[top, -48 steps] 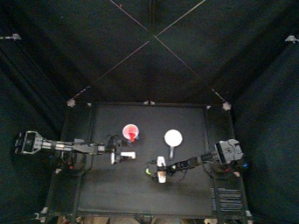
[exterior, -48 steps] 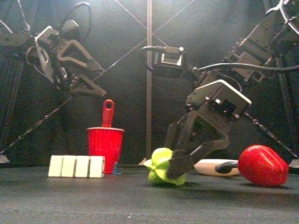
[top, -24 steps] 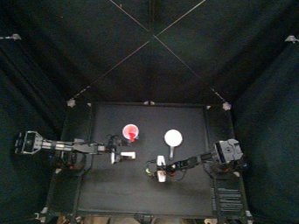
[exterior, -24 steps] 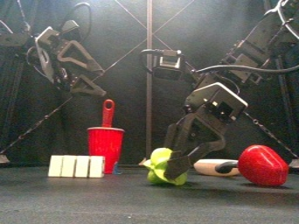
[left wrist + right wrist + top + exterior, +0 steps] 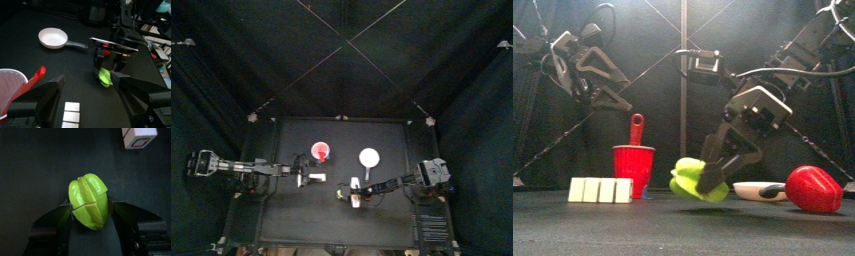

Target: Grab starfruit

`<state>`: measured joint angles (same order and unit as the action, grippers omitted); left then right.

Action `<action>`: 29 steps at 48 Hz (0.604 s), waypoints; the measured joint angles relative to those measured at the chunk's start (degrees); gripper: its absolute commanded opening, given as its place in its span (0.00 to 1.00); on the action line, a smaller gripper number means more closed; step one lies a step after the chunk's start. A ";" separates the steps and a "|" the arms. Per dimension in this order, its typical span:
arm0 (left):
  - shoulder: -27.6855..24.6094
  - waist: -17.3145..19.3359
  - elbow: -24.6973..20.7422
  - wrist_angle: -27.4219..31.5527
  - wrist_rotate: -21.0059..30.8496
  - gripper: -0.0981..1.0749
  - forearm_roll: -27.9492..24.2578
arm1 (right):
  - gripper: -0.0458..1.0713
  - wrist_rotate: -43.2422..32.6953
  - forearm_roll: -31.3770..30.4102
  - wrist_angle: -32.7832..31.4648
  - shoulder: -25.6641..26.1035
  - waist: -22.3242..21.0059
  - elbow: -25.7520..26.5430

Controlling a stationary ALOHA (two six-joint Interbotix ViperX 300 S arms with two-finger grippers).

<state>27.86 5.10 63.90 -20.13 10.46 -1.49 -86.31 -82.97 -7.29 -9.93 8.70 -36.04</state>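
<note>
R gripper [image 5: 714,178] now lifting w/ jaws clamped on the starfruit [image 5: 691,180], which was on the table [image 5: 593,222] a sec ago and is hanging just above it, near centre-front — grab looking basically done; L gripper [image 5: 87,107] idling spread apart at left.

I can't read any writing from here. The red cup [image 5: 633,169], the white blocks [image 5: 601,190] and the starfruit [image 5: 89,201] carry no label, brand or number I can make out.
</note>
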 measured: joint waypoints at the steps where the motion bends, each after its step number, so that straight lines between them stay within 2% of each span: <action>1: 0.09 0.09 0.00 0.00 0.00 0.97 0.00 | 0.63 0.00 0.00 -0.18 0.53 0.00 0.18; 11: 1.41 0.09 0.70 0.00 0.00 0.97 0.09 | 0.62 0.00 0.00 -0.70 3.60 0.00 0.26; 29: 3.25 0.18 1.67 0.00 0.00 0.97 0.18 | 0.62 0.00 0.09 -0.79 3.96 0.09 0.35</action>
<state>31.11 5.27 65.57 -20.13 10.46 -1.32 -86.31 -82.88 -8.09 -5.98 8.79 -35.68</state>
